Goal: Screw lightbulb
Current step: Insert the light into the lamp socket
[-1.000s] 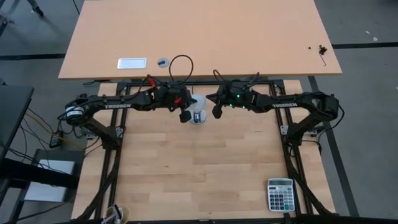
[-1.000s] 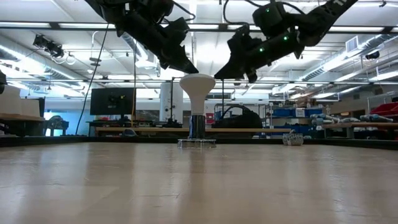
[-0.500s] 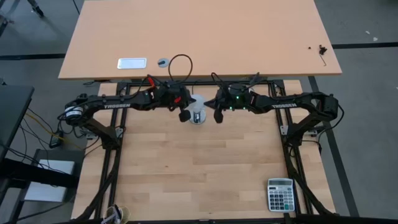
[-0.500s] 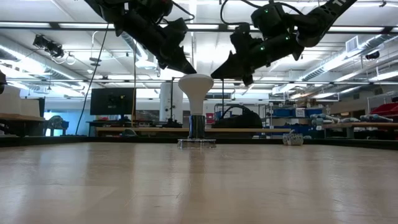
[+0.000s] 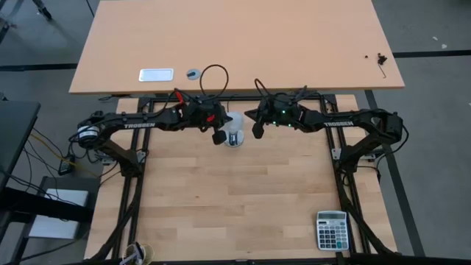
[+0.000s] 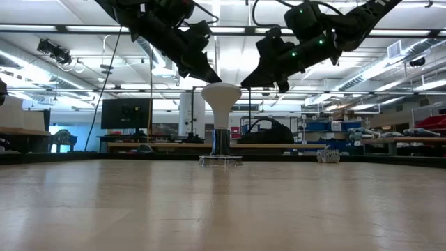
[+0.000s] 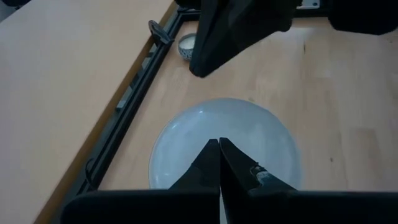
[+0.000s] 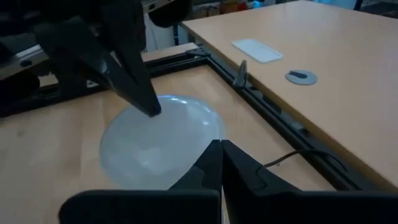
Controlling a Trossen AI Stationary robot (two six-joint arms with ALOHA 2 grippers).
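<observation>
- Lightbulb [image 6: 221, 104] upright on worktop [image 6: 223, 202], neck down, head up, between both tools.
- Left tool [image 6: 209, 75] pressed together, just above head's edge, nearer.
- Right tool [image 6: 252, 82] pressed together, slightly apart.

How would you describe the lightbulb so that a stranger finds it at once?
On the light wooden table, look near the far edge, midway between the two dark arms. The lightbulb stands upright there in a small dark socket base. It is the only white, funnel-shaped thing, with a wide rounded head on a narrow neck.
</observation>
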